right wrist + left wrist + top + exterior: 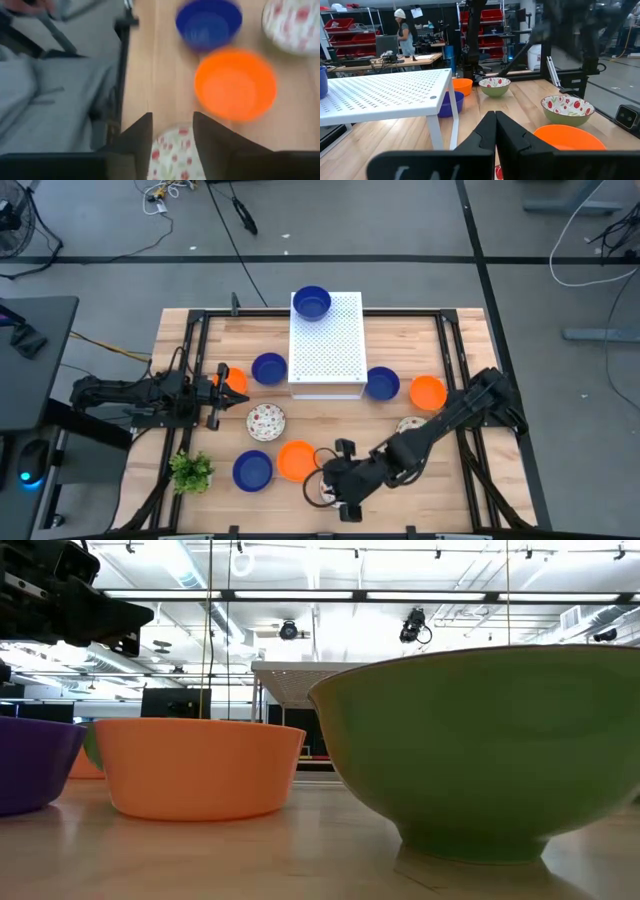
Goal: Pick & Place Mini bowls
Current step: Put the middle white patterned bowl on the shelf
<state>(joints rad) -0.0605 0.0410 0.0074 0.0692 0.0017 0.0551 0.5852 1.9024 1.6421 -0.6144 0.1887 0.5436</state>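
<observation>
Directly below your right gripper [172,131], between its parted, empty fingers, lies a speckled bowl [174,155] at the worktop's [440,490] front edge; descend straight. Your left gripper [495,132] waits closed, far off.

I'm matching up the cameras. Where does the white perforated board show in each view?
High view: the board is at the top centre of the table.
Low view: far back, left of centre, behind the bowls.
Left wrist view: large, on the picture's left.
Right wrist view: not in it.
Shared landmark: the front orange bowl, seen in the high, low and right wrist views.
</observation>
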